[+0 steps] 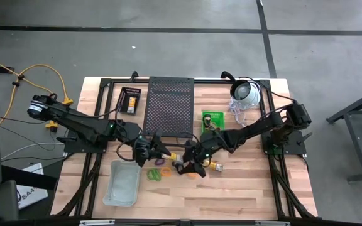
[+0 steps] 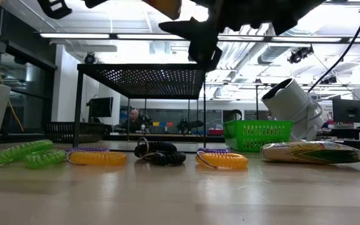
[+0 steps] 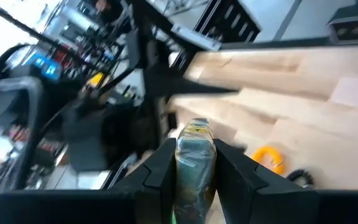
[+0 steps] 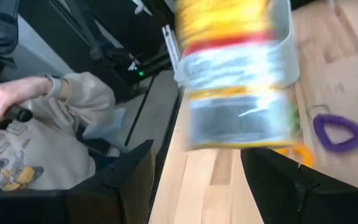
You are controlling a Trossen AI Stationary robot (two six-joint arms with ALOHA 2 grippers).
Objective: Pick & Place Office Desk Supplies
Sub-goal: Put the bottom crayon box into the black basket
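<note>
High view first: we look down on a wooden table (image 1: 244, 188) with two dark arms that meet near the middle. Our left gripper (image 1: 151, 152) is just left of the middle, above the wood, and in the left wrist view its two fingers (image 3: 160, 171) are pressed on both sides of a yellow-and-white packet (image 3: 196, 162), so it holds that packet tight. Our right gripper (image 1: 190, 164) is just beside it, to the right; in the right wrist view its fingers (image 4: 129, 177) stand wide apart, and a blurry packet (image 4: 235, 81) fills the space ahead of them, but we cannot tell if they touch it. Small loops lie on the wood under the grippers: green loops (image 2: 24, 153), a purple loop (image 4: 339, 132), orange loops (image 2: 222, 160) and a black loop (image 2: 161, 153), all in a row in the low view. Another yellow-and-white packet (image 2: 311, 152) lies flat to the right of them. A clear tray (image 1: 122, 183) sits near the front edge on the left, a black mesh rack (image 1: 168, 103) stands at the back, a green basket (image 1: 213, 119) is beside it, a small black bin (image 1: 131, 100) is on the other side, and a white dome device (image 1: 245, 93) is at the back right. A person's sleeve (image 4: 73, 102) shows past the table edge in the right wrist view
</note>
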